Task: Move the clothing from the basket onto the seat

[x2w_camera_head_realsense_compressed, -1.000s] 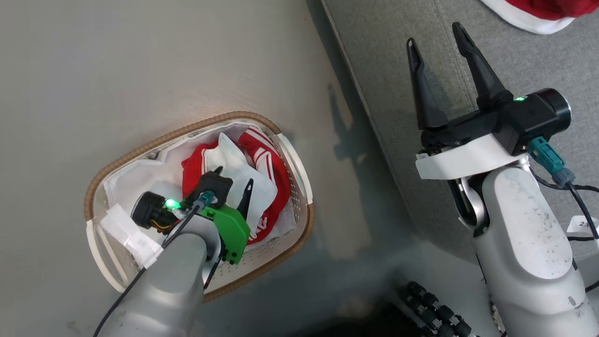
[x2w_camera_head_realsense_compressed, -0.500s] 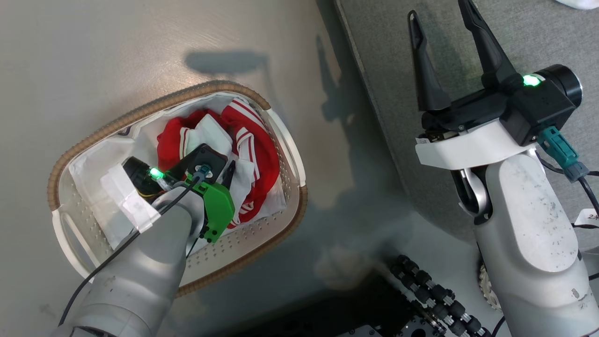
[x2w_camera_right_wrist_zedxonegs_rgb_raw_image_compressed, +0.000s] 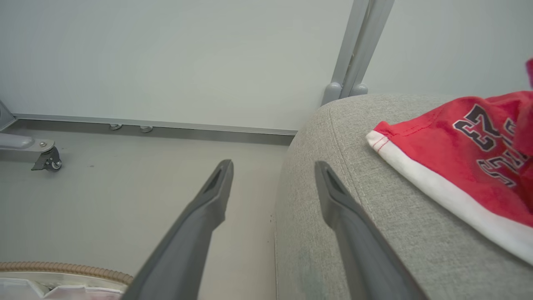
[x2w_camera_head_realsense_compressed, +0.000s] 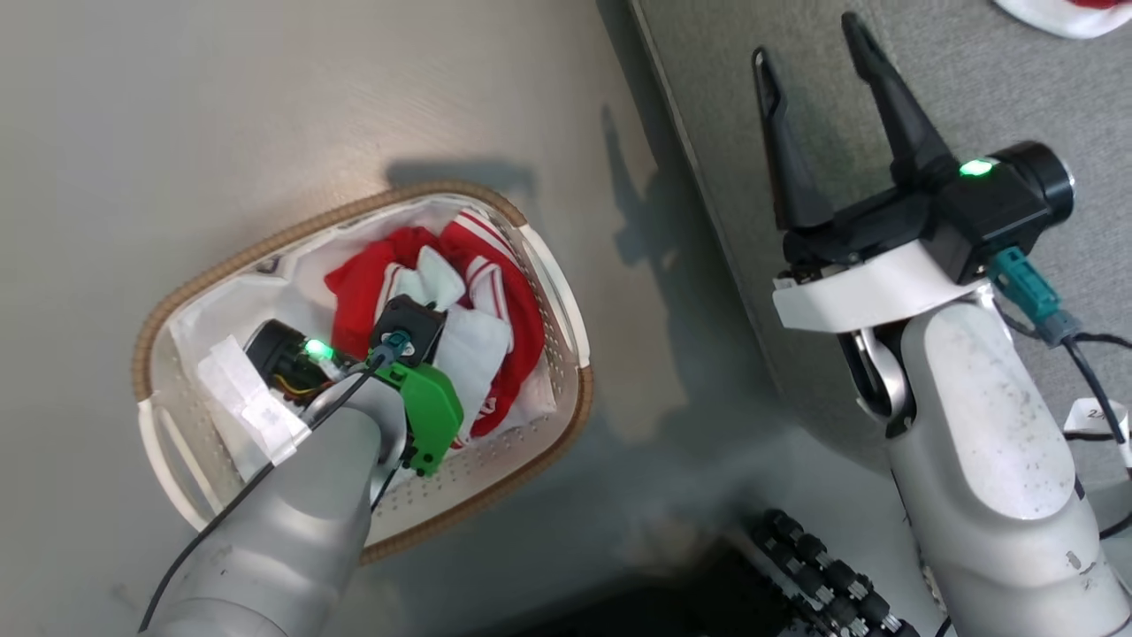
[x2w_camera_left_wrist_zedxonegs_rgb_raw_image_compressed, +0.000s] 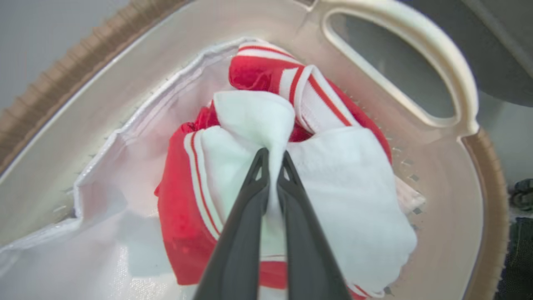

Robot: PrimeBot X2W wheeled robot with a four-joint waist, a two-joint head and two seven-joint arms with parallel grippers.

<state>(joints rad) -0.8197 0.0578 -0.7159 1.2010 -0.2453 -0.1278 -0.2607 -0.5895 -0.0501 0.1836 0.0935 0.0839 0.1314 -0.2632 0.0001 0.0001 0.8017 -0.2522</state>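
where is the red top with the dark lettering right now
The lettered red garment lies on the grey seat, at the right of the right wrist view, apart from the open right hand.

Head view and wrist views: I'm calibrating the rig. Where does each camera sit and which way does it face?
Head view: robot's head, looking down at the basket, floor and seat; left forearm and open right gripper show.
Left wrist view: left wrist, looking into the basket along the left gripper, shut on the clothing.
Right wrist view: right wrist, looking level over the seat toward a wall; its open fingers show.
Shared: head and left wrist views both show the basket and clothing.
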